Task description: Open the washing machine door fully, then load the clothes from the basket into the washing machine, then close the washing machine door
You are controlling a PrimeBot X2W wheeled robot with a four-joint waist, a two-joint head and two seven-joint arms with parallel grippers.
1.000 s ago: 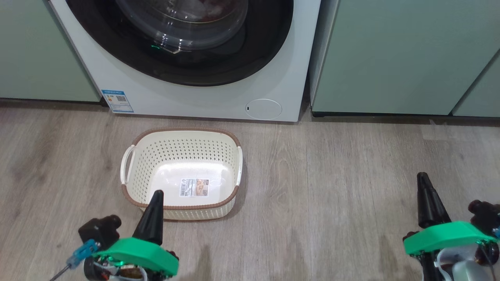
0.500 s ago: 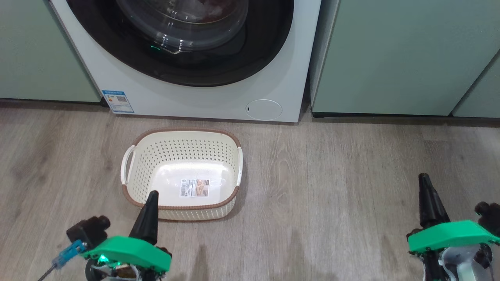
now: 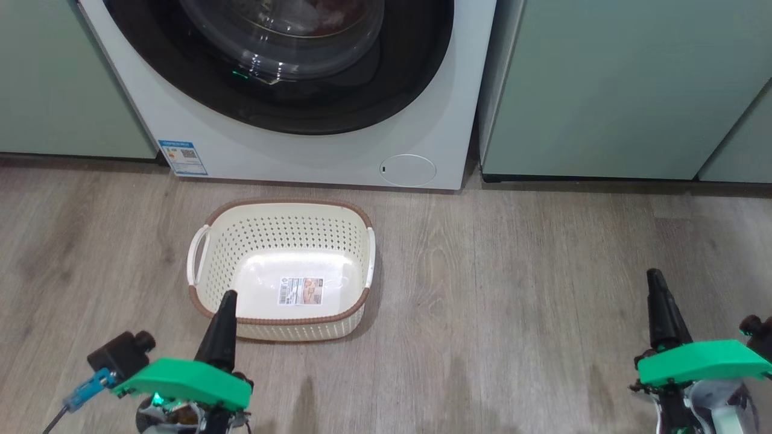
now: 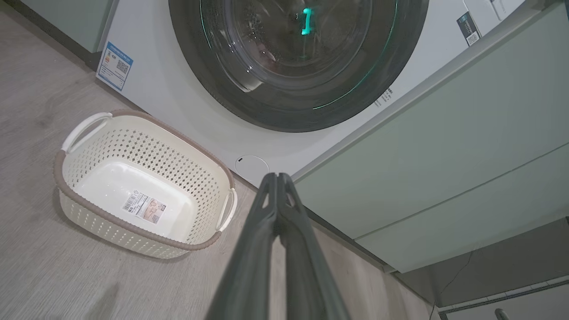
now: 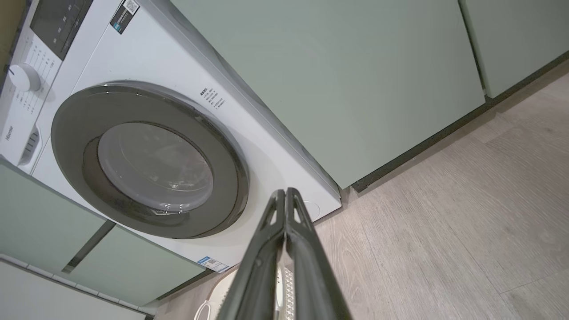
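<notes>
On the wooden floor just before the washing machine [image 3: 271, 154], the basket [image 3: 283, 232] stands empty. A reddish patch behind the glass suggests the clothes [image 3: 325, 9] are already inside. The washing machine door [image 3: 398, 78] sits shut. The left gripper [image 3: 228, 298] and right gripper [image 3: 655, 278] hold nothing, fingers pressed together and parked low, presumably clear of the door. Compared with one second earlier, the left has shifted slightly to the left, and the right has barely moved.
</notes>
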